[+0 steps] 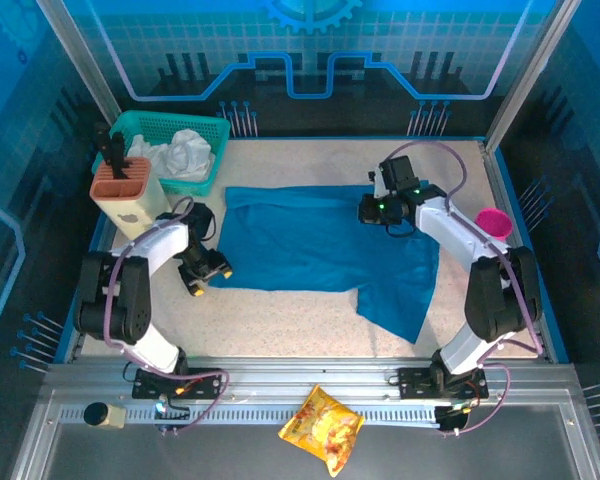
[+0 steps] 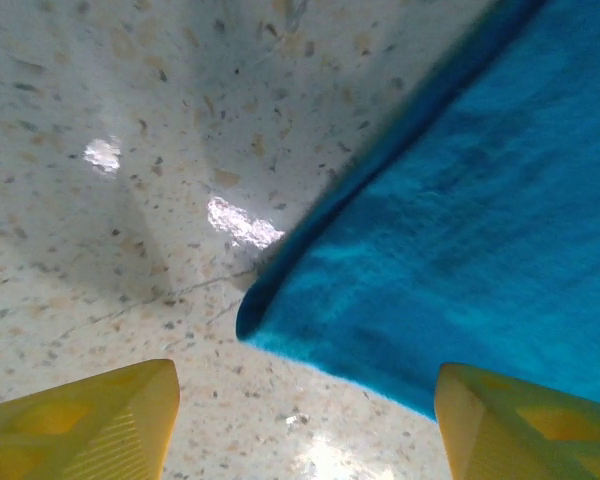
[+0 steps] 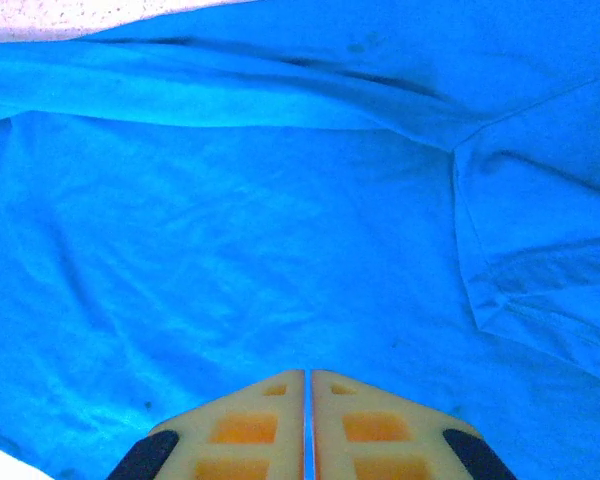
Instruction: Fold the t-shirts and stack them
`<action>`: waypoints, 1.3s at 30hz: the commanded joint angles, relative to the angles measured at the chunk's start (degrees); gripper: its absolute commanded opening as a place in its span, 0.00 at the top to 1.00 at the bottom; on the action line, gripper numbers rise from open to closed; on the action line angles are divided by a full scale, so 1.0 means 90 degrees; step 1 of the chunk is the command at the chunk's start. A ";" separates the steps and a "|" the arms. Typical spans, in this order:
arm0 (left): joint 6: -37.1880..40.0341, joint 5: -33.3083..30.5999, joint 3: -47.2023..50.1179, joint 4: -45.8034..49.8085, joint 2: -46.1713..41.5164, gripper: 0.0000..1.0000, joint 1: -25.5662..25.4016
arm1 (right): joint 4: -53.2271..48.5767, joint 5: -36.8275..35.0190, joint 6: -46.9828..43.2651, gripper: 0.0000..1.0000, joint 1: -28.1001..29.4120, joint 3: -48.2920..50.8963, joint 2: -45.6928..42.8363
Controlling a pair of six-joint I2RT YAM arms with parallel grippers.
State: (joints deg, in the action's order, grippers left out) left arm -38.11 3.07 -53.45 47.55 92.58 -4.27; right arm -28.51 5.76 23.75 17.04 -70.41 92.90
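While the overhead view takes in the whole blue t-shirt [image 1: 310, 245] spread flat in the middle of the surface [image 1: 280, 330], with one flap reaching toward the near right, the wrist cameras give the close detail. From above, the left hand [image 1: 210, 280] sits at the shirt's near-left corner. The right hand [image 1: 372, 210] hovers over its far-right part, near a pink cup [image 1: 495, 222].

The left wrist view shows what the top one cannot: yellow fingers [image 2: 80, 425] spread apart, released, with the shirt's rounded corner lying just ahead between them (one finger overlaps the hem in that picture). The right wrist view shows that hand clenched, its two halves pressed together with a thin slit between. It is over smooth fabric, with a sleeve seam off to the right. It does not touch the cloth.
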 commanded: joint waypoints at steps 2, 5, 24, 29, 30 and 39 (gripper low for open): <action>-0.0393 0.0083 0.0166 -0.0318 0.0291 0.35 0.0026 | -0.0055 0.0170 -0.0171 0.88 -0.0181 0.0438 -0.0293; -0.0473 -0.0186 0.0177 -0.0350 0.0396 0.42 0.0026 | 0.0037 0.0266 -0.0164 0.88 -0.0290 0.0656 -0.0427; -0.0494 -0.0596 -0.0098 -0.1092 0.0701 0.59 -0.0013 | -0.0003 0.0523 -0.0157 0.90 -0.0409 0.0760 -0.0495; -0.0419 -0.0636 -0.0405 -0.1183 0.1012 0.83 -0.0131 | -0.0209 0.0527 -0.0706 0.93 -0.0408 0.0726 -0.1006; -0.0398 -0.0582 -0.0440 -0.1208 0.1024 0.93 -0.0138 | -0.0235 0.0495 -0.0867 0.92 -0.0400 0.0748 -0.1210; -0.0163 -0.0279 -0.0315 -0.1203 0.0502 1.00 -0.0175 | -0.0869 -0.0243 -0.3187 0.56 -0.0200 0.0870 -0.3901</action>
State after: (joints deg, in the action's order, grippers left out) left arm -41.39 -2.81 -57.04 46.17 98.50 -5.10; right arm -31.81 4.82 6.52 14.61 -62.70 61.52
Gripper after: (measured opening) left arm 0.053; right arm 0.412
